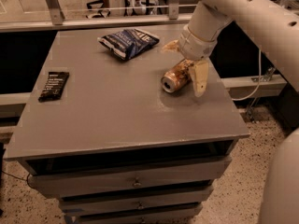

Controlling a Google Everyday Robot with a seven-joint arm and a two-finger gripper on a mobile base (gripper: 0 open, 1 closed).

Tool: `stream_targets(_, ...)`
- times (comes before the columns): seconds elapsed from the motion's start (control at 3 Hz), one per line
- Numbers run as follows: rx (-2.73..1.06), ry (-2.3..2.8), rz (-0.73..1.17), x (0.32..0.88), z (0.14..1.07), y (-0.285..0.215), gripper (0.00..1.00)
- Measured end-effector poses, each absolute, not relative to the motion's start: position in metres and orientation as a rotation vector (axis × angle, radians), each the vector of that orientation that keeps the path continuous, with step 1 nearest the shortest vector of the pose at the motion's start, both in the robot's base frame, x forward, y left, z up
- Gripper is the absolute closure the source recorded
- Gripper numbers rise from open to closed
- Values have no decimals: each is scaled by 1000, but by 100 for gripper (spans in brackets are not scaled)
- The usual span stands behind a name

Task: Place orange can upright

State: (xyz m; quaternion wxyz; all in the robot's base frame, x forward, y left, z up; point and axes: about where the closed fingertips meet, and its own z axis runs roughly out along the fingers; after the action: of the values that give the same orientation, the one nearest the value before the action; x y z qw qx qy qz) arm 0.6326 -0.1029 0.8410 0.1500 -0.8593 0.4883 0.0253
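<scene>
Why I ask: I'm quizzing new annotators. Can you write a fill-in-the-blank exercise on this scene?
1. The orange can lies on its ___ on the table, not upright.
2. The gripper is down at the ___, toward the table's right edge in the camera view.
3. In the camera view, the black bar wrapper lies near the table's ___ edge.

Missing words: side; orange can; left.

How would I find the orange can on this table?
Look at the grey table, toward its right side, where the white arm's gripper reaches down with fingers open. The orange can lies on its side there, the only round, shiny thing; the blue snack bag and black bar wrapper are flat.
</scene>
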Motion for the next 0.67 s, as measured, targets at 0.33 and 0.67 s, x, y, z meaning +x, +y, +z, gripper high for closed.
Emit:
stream_targets(0.33, -2495, 1395, 112, 627, 831, -92, 18)
stream_targets(0.67, -2497, 1391, 105, 626, 842, -78, 41)
